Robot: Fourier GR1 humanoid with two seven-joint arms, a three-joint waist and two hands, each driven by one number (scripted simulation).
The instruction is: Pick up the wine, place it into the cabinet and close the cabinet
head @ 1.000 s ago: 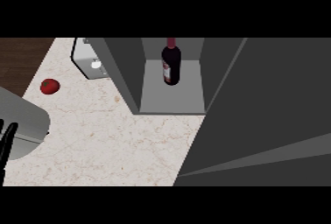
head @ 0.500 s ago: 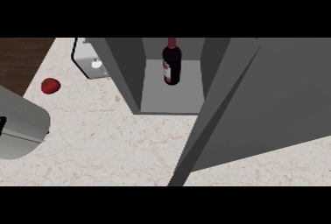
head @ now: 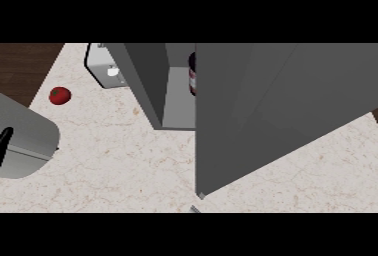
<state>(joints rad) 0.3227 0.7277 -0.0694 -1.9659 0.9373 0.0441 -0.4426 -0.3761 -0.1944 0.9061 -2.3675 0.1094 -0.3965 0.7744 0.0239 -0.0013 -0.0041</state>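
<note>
Only a thin black sliver of the left hand (head: 4, 146) showed at the view's left edge, in front of a broad, rounded grey appliance. Too little of it was visible to tell whether it was spread or closed, and it touched nothing that could be seen. The right hand did not show anywhere.

This appliance stood on the left part of the pale, marbled table (head: 118, 165). Beyond it, near the table's far left corner, sat a small red tomato (head: 60, 95), apart from everything else. Further back and to the right stood a light grey appliance (head: 105, 74), close beside the cabinet's left wall.

The grey cabinet (head: 148, 85) stood on the table at the upper middle. Its large door (head: 280, 110) reached across most of the opening and left only a narrow gap along its left edge. Through that gap showed a strip of the wine (head: 193, 75), a dark bottle standing upright inside the cabinet on its pale floor, mostly hidden by the door.

A strip of dark wooden floor (head: 22, 62) showed past the table's upper left edge.
</note>
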